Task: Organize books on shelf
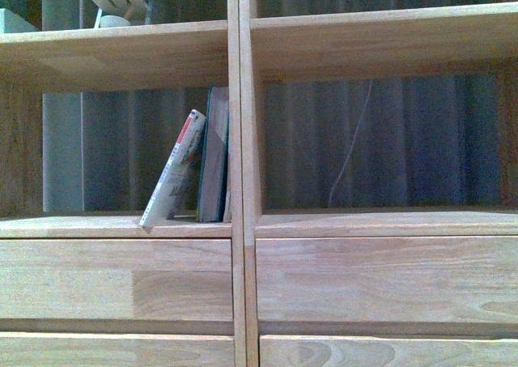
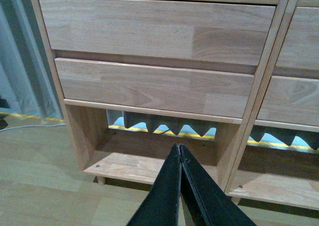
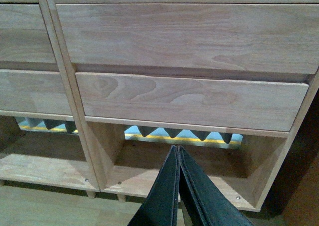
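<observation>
In the front view the light-wood shelf (image 1: 243,181) fills the frame. In its left middle compartment a thin white paperback (image 1: 174,181) with red marks leans to the right against the upright dark-teal books (image 1: 214,156), which stand against the centre divider. Neither arm shows in the front view. My left gripper (image 2: 179,147) is shut and empty, low down in front of the left column's drawers (image 2: 154,86) and bottom compartment. My right gripper (image 3: 178,148) is shut and empty, low down in front of the right column's drawers (image 3: 189,99).
The right middle compartment (image 1: 380,140) holds no books; a thin cord hangs behind it. A pale object (image 1: 121,6) sits on the upper left shelf. A grey curtain (image 2: 20,76) hangs left of the shelf. Wooden floor (image 2: 45,196) lies below.
</observation>
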Robot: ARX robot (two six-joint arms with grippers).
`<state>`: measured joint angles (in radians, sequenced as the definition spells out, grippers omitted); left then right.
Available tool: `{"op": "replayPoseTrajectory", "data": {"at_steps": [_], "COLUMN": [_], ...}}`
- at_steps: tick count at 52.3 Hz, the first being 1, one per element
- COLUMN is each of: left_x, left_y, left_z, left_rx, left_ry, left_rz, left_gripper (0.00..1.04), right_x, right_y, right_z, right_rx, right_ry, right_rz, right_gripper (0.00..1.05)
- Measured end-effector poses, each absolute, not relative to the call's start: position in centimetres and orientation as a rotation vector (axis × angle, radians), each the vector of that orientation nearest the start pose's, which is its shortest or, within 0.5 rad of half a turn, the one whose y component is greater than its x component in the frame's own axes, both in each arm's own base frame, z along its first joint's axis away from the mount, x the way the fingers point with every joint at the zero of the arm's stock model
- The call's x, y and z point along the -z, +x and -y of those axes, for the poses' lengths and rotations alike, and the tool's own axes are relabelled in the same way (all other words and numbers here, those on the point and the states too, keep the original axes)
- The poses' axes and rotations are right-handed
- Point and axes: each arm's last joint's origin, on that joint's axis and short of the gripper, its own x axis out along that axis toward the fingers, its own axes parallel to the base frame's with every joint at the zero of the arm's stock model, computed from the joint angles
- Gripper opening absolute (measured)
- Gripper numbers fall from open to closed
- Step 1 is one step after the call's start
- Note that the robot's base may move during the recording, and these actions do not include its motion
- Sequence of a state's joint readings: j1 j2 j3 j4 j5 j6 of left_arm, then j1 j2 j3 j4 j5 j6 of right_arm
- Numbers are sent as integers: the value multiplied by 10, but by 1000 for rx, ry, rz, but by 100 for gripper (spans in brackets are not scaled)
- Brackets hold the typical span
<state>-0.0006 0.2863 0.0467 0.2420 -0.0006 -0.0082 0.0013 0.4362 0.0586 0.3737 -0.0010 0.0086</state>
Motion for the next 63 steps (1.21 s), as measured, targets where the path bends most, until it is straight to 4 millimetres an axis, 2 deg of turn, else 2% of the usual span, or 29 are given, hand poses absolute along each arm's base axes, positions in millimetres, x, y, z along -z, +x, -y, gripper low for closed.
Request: {"op": "replayPoseTrajectory", "data": {"at_steps": [9, 22, 30, 44, 51, 63], "left_x": [-170, -170, -167, -167, -167, -167], "left_y": [112, 108, 98, 97, 97, 97], "left_z": [0, 0, 0, 0, 0, 0], "left_rx": [1, 0, -1, -1, 0, 0], "left_ry": [-8, -6, -5, -5, -4, -5], "left_rz": [6, 13, 3, 9, 9, 9], "left_gripper": [3, 3, 3, 3, 3, 3], "right_x": [-175, -172, -172, -171, -168, -168], "right_y": [122, 116, 113, 108, 98, 97], "right_z": [0, 0, 0, 0, 0, 0], "right_rx": [-2, -2, -2, -2, -3, -2], "right_ry": [7, 6, 6, 6, 6, 6], "right_rz": [-7, 18, 15, 15, 2, 10], "right_gripper": [3, 3, 3, 3, 3, 3]}}
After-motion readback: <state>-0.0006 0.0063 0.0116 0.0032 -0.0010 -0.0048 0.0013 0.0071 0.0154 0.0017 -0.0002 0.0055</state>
